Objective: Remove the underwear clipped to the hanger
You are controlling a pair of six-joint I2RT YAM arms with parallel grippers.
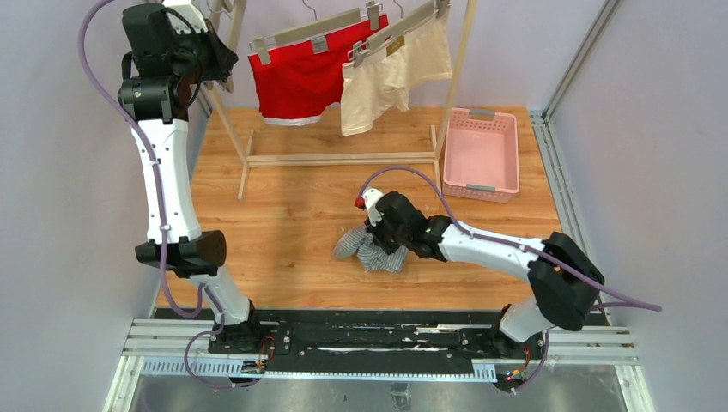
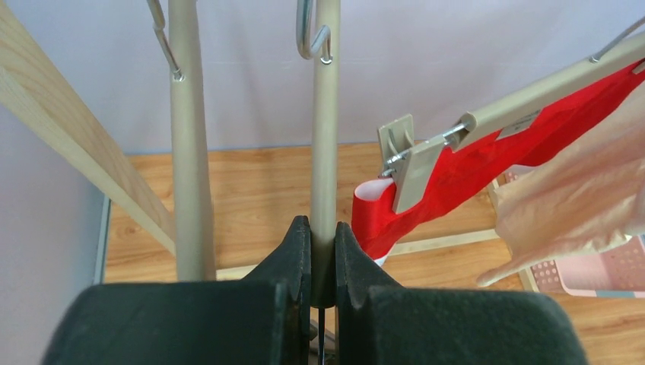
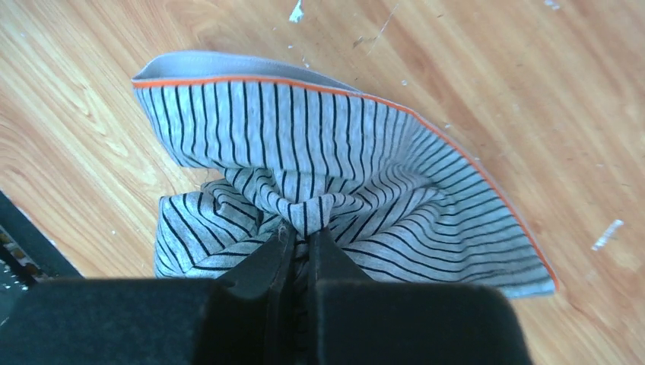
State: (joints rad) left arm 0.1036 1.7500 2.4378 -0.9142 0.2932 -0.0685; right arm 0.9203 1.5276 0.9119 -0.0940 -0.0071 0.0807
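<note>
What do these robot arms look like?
The left arm and right arm have white links joined by bulky black joints, a lilac cable trailing along each. The left gripper and right gripper have matte black wedge-shaped fingers. A red knob sits near the right wrist.

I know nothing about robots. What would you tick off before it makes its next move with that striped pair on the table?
1. Right fingers closed on the grey striped underwear: ok, fabric is bunched between them.
2. Grey striped underwear free of any hanger: ok, it lies on the table.
3. Left fingers gripping the hanger bar: ok, clamped on it.
4. Red underwear unclipped: not ok, it hangs from its clips.
5. Cream underwear unclipped: not ok, it hangs clipped too.
6. Pink basket within the right arm's reach: cannot tell.
</note>
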